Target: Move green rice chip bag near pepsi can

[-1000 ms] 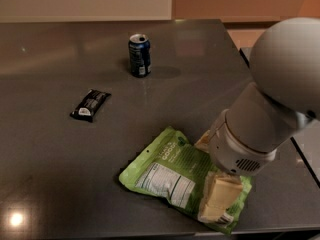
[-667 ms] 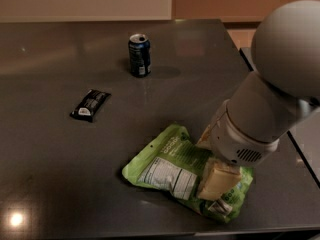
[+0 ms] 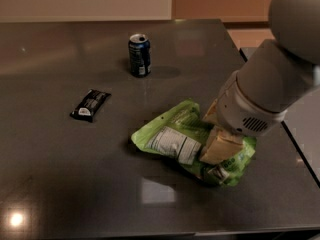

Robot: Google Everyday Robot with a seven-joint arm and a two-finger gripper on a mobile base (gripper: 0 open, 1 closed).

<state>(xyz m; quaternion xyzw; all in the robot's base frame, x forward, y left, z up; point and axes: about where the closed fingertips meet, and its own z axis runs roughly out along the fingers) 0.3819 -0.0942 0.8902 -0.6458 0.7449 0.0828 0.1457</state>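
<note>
the gripper (image 3: 216, 146) holds the green rice chip bag (image 3: 172, 140) above the desk's (image 3: 75, 194) front, likely to carry it. the pepsi can (image 3: 139, 55) stands well apart.

The 1 view looked steeply down from above the near edge of the table (image 3: 60, 184) toward the far wall (image 3: 85, 1), close in; the gripper (image 3: 220, 146) sat lower right, holding the green rice chip bag (image 3: 170, 139).
</note>
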